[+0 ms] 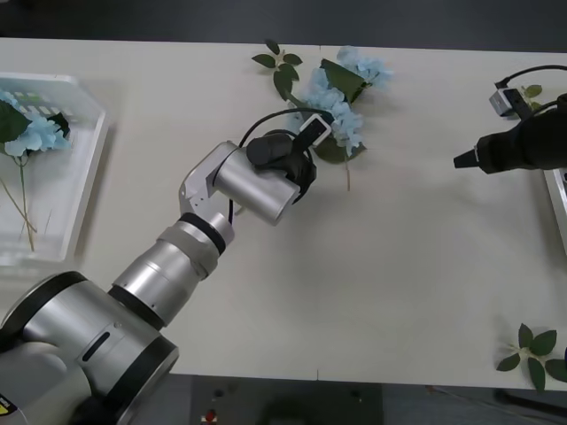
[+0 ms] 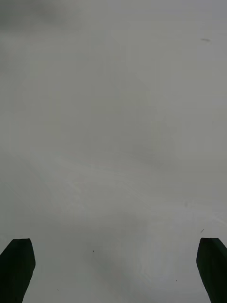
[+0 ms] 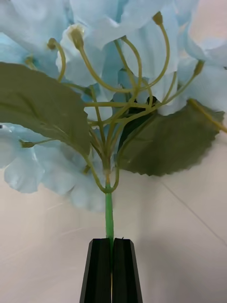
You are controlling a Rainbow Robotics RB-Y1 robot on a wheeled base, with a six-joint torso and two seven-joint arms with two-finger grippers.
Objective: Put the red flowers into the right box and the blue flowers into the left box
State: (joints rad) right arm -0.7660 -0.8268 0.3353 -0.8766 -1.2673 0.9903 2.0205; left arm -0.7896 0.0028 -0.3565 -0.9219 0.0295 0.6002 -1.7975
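Blue flowers (image 1: pixel 344 113) with green leaves lie on the table at the back centre. My left gripper (image 3: pixel 112 246) is shut on the thin green stem (image 3: pixel 109 213) of one cluster, just below its pale petals (image 3: pixel 28 165). The left arm's wrist (image 1: pixel 266 177) reaches in from the near left. Another blue flower (image 1: pixel 34 133) lies in the left box (image 1: pixel 84 177) at the far left. My right gripper (image 1: pixel 462 161) hovers over bare table at the right, open (image 2: pixel 113 270) and holding nothing. A thin rim of the right box (image 1: pixel 558 199) shows at the right edge. The red flowers are out of view.
Loose green leaf sprigs lie at the back (image 1: pixel 281 69) and at the near right corner (image 1: pixel 532 350). A small grey device with a cable (image 1: pixel 507 97) sits behind the right arm. The table's near edge runs along the front.
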